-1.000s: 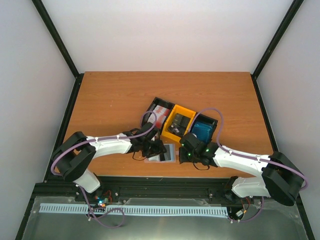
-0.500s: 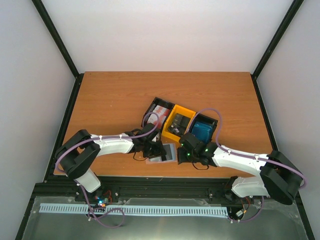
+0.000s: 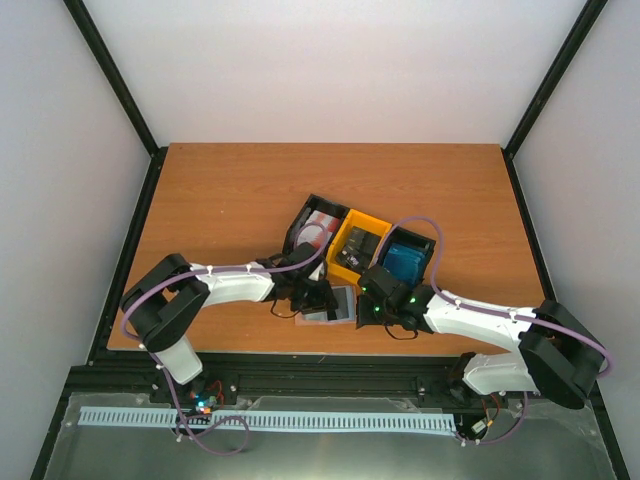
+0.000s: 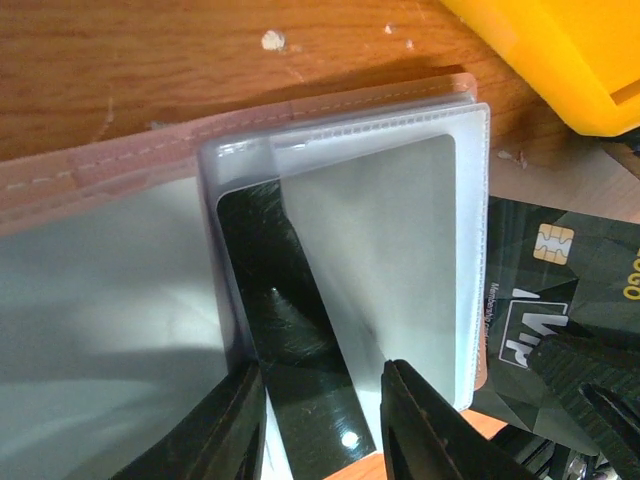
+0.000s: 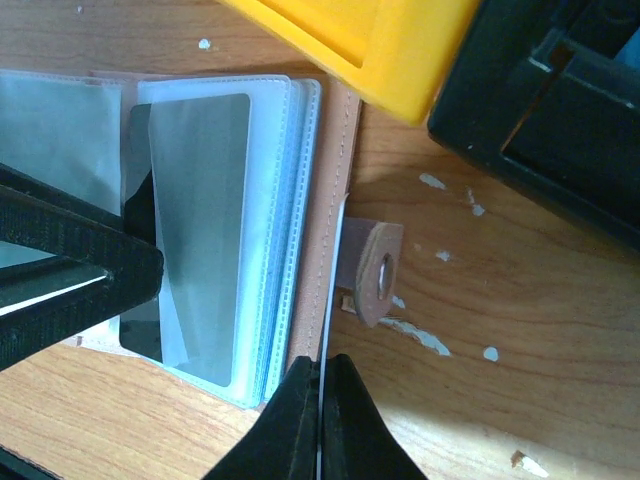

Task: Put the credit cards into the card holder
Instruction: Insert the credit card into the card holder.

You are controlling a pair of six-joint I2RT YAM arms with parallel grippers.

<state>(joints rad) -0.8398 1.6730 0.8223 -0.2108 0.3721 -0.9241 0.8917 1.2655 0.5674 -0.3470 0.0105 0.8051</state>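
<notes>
**Card holder** (image 3: 340, 302): pinkish-tan, lying open on the worktop (image 3: 220, 190) at lower centre of the top view. It sits just below the yellow bin (image 3: 378, 222), between the two tools. Its clear sleeves (image 4: 400, 200) are fanned out, and the snap tab (image 5: 378, 272) sticks out over the wood.

**Dark card** (image 4: 290, 330): partly inside one clear sleeve, with its near end exposed.

**Left tool** (image 4: 322, 392): fingers part spread, one on each side of the dark card's exposed end. They are not clamping it.

**Right tool** (image 5: 320, 378): fingers pressed together, tips at the holder's pinkish edge just beside the snap tab.

**Second dark card** (image 4: 545, 290): gold chip showing, held upright in the right tool's fingers just beside the holder at the right of the left wrist view.

**Red-and-white cards** (image 3: 320, 222): in the black bin (image 3: 303, 216) to the left of the yellow bin.

**Blue cards** (image 3: 405, 262): in the other black bin (image 3: 428, 245), to the right of the yellow bin.
</notes>
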